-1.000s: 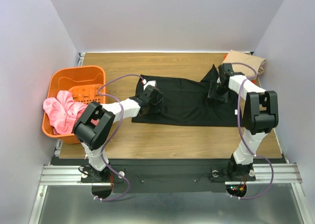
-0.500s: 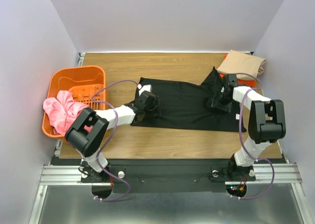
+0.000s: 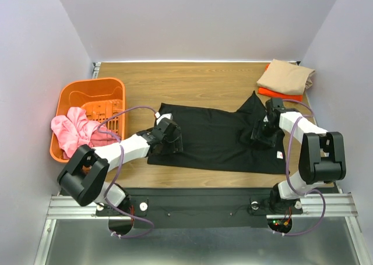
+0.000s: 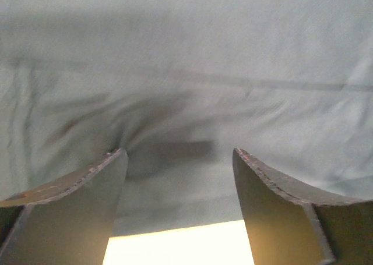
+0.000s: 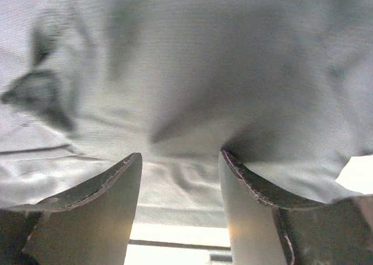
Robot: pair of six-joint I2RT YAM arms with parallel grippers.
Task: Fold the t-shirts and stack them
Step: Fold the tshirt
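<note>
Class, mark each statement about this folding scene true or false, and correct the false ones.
1. The black t-shirt lies spread on the table. True.
2. The basket holds a pink cloth. True.
3. The tan t-shirt sits in the basket. False: it lies folded at the table's far right corner, on the orange t-shirt.
4. The left gripper hangs over the basket. False: it is on the black t-shirt, jaws apart.
5. The right gripper rests on the black t-shirt. True.
</note>
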